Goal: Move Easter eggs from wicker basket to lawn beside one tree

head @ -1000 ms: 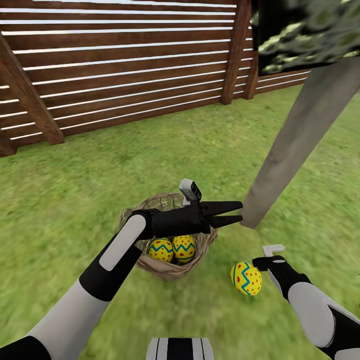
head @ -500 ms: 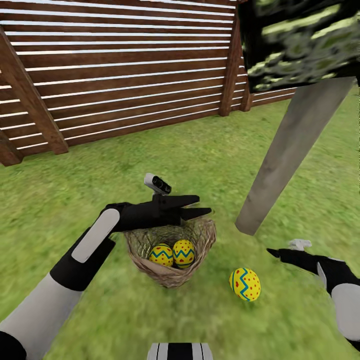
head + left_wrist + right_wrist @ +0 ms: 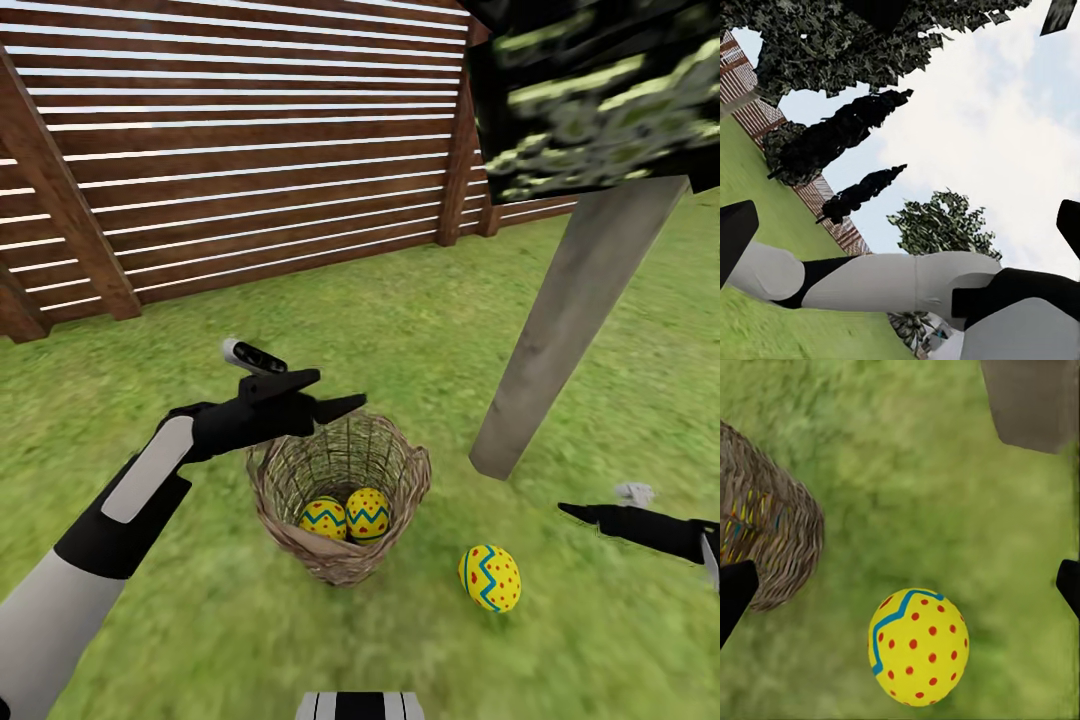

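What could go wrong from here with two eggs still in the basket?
1. The wicker basket looks deep and narrow, and its two eggs touch each other; reaching for one may nudge the other or tip the basket.
2. The left gripper hangs open beside the rim, pointing sideways; it likely needs reorienting, and could catch the weave.
3. The egg on the lawn lies loose right of the basket, in front of the tree trunk; the right gripper nearby could roll it away.

No readable text, label, brand, number or sign appears on anything in these views
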`<state>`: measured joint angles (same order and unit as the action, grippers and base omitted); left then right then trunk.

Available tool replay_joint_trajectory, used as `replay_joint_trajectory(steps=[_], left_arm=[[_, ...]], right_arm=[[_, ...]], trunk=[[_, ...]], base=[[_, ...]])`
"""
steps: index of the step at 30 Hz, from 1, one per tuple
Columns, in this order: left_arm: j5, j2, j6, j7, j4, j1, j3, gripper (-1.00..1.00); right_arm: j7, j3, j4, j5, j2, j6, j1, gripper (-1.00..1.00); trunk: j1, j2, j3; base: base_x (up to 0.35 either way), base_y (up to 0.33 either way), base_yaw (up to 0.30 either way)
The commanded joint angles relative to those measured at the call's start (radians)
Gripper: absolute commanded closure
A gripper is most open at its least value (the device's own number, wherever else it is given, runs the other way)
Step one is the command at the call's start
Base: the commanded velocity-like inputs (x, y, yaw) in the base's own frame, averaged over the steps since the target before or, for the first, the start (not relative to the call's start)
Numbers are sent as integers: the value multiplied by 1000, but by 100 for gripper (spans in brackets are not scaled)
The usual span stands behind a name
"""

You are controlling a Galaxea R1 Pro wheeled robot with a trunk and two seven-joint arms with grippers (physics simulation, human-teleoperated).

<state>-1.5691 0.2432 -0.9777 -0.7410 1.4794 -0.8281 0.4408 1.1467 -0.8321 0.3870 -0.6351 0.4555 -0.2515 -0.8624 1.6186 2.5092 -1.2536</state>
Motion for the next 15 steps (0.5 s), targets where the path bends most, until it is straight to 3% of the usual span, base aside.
replay_joint_trajectory(steps=[1, 5, 15], left_arm=[[-8, 1, -4, -2, -1, 2, 2, -100], [-8, 2, -4, -2, -1, 13, -4, -100], [-6, 2, -4, -3, -1, 17, -5, -100]], right_arm=[[6, -8, 1, -6, 5, -10, -1, -100], [5, -9, 4, -9, 19, -9, -3, -100], [5, -9, 6, -9, 20, -9, -2, -100]], trunk=[[0, 0, -1], [0, 0, -1], [0, 0, -1]], base=[[0, 0, 0], [-137, 0, 0], [-321, 0, 0]])
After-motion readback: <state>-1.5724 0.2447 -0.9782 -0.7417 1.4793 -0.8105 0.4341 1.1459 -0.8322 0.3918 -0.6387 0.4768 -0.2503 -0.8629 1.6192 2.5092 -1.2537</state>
